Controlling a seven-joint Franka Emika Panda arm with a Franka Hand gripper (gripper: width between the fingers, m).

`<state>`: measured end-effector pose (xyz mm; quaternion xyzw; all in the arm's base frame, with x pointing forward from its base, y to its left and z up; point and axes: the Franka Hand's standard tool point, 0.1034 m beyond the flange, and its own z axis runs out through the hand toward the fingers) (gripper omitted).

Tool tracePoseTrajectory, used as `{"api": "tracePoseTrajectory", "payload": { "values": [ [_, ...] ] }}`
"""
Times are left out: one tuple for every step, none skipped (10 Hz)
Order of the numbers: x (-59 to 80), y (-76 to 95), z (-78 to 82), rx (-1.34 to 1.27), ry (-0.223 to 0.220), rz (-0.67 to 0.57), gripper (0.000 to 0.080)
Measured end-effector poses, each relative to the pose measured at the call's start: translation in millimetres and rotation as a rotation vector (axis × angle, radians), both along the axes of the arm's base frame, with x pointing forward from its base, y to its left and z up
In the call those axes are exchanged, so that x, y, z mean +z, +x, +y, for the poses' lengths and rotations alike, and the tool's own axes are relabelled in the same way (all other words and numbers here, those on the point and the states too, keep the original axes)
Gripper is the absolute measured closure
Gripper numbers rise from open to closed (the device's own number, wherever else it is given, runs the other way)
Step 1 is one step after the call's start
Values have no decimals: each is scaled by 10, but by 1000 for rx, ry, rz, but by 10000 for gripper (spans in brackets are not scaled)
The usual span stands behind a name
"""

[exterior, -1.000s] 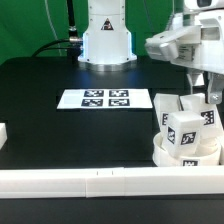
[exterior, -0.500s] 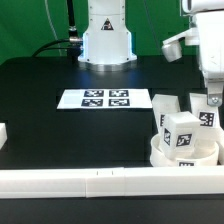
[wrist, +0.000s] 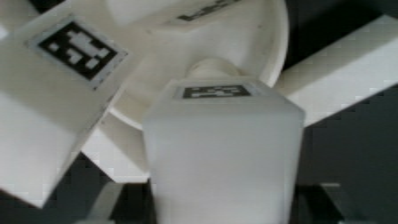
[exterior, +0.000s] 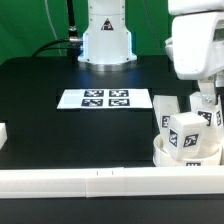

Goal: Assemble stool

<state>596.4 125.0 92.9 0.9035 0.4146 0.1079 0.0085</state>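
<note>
The round white seat (exterior: pixel 186 156) lies at the exterior view's right, by the front rail. Three tagged block legs stand on it: a front one (exterior: pixel 182 132), a back one (exterior: pixel 163 106) and a far right one (exterior: pixel 209 119). My gripper (exterior: pixel 205 100) is down over the far right leg and shut on it. In the wrist view that leg (wrist: pixel 217 140) fills the gap between my dark fingers (wrist: pixel 121 196), its tag facing the camera. Beyond it are the seat disc (wrist: pixel 249 40) and another tagged leg (wrist: pixel 71 60).
The marker board (exterior: pixel 105 99) lies flat mid-table. A long white rail (exterior: pixel 100 181) runs along the front edge. A white block (exterior: pixel 3 132) sits at the exterior view's left edge. The robot base (exterior: pixel 106 35) stands at the back.
My hand has turned about its vertical axis above the far right leg while staying at it. The seat and the other legs have moved slightly.
</note>
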Motion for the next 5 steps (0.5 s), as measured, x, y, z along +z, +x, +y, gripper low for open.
{"api": "tracePoseTrajectory", "payload": {
  "values": [
    [-10,-16,22,-133,34,15,464],
    [-10,-10,24,-244,69,15,464],
    [-11,0,34,-381,110,10,464],
    [-9,18,23,-499,148,-1,464],
    [-8,28,14,-551,167,-16,464]
  ]
}}
